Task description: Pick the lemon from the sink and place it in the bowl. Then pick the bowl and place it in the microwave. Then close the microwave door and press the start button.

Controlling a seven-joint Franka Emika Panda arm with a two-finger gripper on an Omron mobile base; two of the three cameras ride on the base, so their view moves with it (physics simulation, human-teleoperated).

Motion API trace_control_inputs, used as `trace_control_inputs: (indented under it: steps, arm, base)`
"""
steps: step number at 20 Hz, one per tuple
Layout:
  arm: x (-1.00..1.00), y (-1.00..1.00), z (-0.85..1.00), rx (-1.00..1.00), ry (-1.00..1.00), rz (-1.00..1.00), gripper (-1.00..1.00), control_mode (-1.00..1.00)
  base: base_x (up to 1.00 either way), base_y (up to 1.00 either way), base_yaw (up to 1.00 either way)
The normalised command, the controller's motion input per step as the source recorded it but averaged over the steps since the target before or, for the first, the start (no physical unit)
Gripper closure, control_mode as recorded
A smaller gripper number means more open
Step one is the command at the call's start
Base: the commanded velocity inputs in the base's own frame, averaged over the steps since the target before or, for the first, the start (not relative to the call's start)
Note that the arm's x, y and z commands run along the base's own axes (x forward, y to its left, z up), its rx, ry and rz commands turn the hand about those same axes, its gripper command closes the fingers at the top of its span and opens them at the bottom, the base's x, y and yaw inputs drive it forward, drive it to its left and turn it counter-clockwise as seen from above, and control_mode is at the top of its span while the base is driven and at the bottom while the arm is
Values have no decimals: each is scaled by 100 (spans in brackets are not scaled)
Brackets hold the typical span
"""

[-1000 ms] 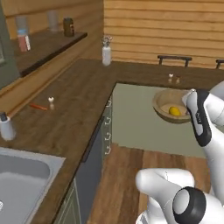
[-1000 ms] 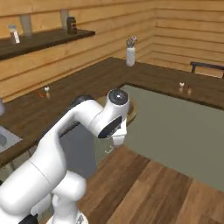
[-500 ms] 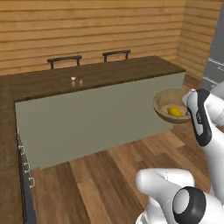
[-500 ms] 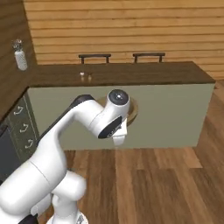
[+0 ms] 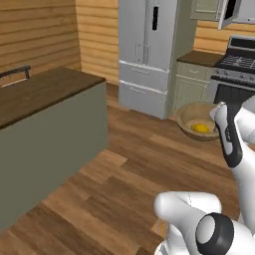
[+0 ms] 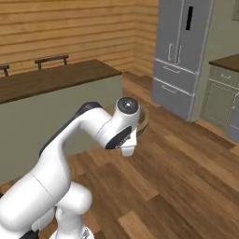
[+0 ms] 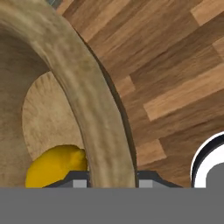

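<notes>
We had the gripper (image 7: 111,178) clamped on the rim of the bowl (image 7: 94,105), one finger inside and one outside, with the lemon (image 7: 54,168) lying on the bowl's floor at about 8 o'clock from that grip. We judged this the carrying step: the bowl hung in the air above the wood floor (image 5: 124,164), so it needed holding level and moving gently, lest the lemon roll out. The bowl opened upward; the lemon's long axis looked roughly level. Farther off stood the fridge (image 5: 149,50) and stove (image 5: 239,62).
</notes>
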Motion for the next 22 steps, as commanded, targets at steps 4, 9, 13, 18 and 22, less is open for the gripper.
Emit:
trace_control_inputs:
  steps: [4, 9, 13, 18, 22]
  arm:
    - [0, 0, 0, 0, 0, 0, 100, 100]
    - [0, 0, 0, 0, 0, 0, 100, 100]
    - [0, 0, 0, 0, 0, 0, 100, 100]
    - [0, 0, 0, 0, 0, 0, 100, 100]
    - [0, 0, 0, 0, 0, 0, 100, 100]
  base:
    - [57, -29, -73]
    - [94, -32, -61]
    - [100, 6, -45]
    - [100, 56, -32]
    - [100, 50, -24]
